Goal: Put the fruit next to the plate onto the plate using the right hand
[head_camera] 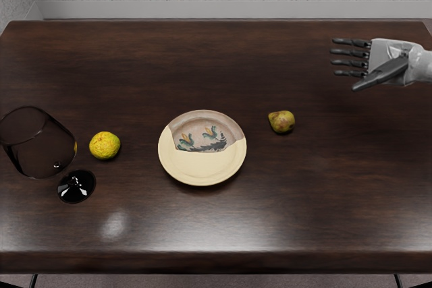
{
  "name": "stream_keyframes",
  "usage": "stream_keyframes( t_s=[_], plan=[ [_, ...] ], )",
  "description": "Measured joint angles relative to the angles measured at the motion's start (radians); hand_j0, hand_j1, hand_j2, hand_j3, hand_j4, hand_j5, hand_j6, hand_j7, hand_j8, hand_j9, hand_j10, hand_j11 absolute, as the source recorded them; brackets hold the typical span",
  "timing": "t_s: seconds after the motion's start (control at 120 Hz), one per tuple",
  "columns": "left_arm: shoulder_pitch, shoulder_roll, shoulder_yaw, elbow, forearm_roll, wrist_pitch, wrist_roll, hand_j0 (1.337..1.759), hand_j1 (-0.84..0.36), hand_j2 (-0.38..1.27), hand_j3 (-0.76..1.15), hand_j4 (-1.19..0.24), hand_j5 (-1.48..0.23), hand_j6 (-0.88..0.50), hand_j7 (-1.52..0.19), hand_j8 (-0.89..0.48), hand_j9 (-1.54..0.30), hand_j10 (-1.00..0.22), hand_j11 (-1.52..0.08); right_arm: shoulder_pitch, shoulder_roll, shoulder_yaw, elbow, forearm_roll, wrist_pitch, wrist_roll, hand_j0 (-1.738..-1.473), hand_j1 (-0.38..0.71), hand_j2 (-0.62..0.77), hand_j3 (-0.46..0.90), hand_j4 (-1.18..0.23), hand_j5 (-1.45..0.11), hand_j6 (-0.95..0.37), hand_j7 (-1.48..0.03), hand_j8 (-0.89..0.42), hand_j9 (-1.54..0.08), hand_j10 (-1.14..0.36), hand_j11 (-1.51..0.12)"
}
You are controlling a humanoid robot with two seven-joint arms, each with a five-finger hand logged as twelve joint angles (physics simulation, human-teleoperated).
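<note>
Grey right hand (381, 62), fingers (351, 52) spread, hovers apart from pear (281, 121).

Fruit: 2, namely 1 round yellow fruit (104, 145) and 1 greenish-brown pear-like fruit (281, 121). Plates: 1, a cream plate (202, 170) with a painted upper half. Glasses: 1, a dark stemmed glass (34, 143), 1 bowl and 1 foot. Robot hands: 1, the right hand (378, 64), with 4 straight fingers and 1 thumb countable. Tables: 1, a dark wooden table (304, 200)
</note>
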Motion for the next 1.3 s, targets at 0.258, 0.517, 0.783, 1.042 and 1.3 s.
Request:
stream_keyframes(
  t_s=[0.258, 0.517, 0.783, 1.042, 1.3],
  plan=[
    [0.000, 0.000, 0.000, 0.000, 0.000, 0.000, 0.000, 1.658, 0.35, 0.00, 0.00, 0.00, 0.00, 0.00, 0.00, 0.00, 0.00, 0.00, 0.00, 0.010, 0.041, 0.009, 0.013, -0.011, 0.000, -0.068, -1.658, -0.31, -0.01, 0.00, -0.03, -0.04, -0.03, -0.04, -0.03, -0.04, -0.03, -0.04],
    [0.000, 0.000, 0.000, 0.000, 0.000, 0.000, 0.000, 1.658, 0.35, 0.00, 0.00, 0.00, 0.00, 0.00, 0.00, 0.00, 0.00, 0.00, 0.00, 0.041, 0.062, 0.027, 0.124, -0.142, 0.000, -0.103, -1.658, -0.31, -0.01, 0.00, -0.03, -0.05, -0.03, -0.05, -0.03, -0.05, -0.03, -0.05],
    [0.000, 0.000, 0.000, 0.000, 0.000, 0.000, 0.000, 1.658, 0.35, 0.00, 0.00, 0.00, 0.00, 0.00, 0.00, 0.00, 0.00, 0.00, 0.00, 0.070, 0.031, 0.045, 0.427, -0.468, -0.034, -0.107, -1.658, -0.30, -0.01, 0.00, -0.04, -0.05, -0.04, -0.05, -0.04, -0.05, -0.04, -0.05],
    [0.000, 0.000, 0.000, 0.000, 0.000, 0.000, 0.000, 1.658, 0.35, 0.00, 0.00, 0.00, 0.00, 0.00, 0.00, 0.00, 0.00, 0.00, 0.00, 0.075, 0.049, 0.042, 0.515, -0.656, -0.225, -0.107, -1.658, -0.30, -0.01, 0.00, -0.04, -0.05, -0.04, -0.05, -0.04, -0.05, -0.04, -0.05],
    [0.000, 0.000, 0.000, 0.000, 0.000, 0.000, 0.000, 1.658, 0.35, 0.00, 0.00, 0.00, 0.00, 0.00, 0.00, 0.00, 0.00, 0.00, 0.00, 0.077, 0.139, 0.028, 0.528, -0.723, -0.435, -0.223, -1.658, -0.30, -0.01, 0.00, -0.04, -0.06, -0.05, -0.06, -0.05, -0.06, -0.04, -0.06]
  ],
)
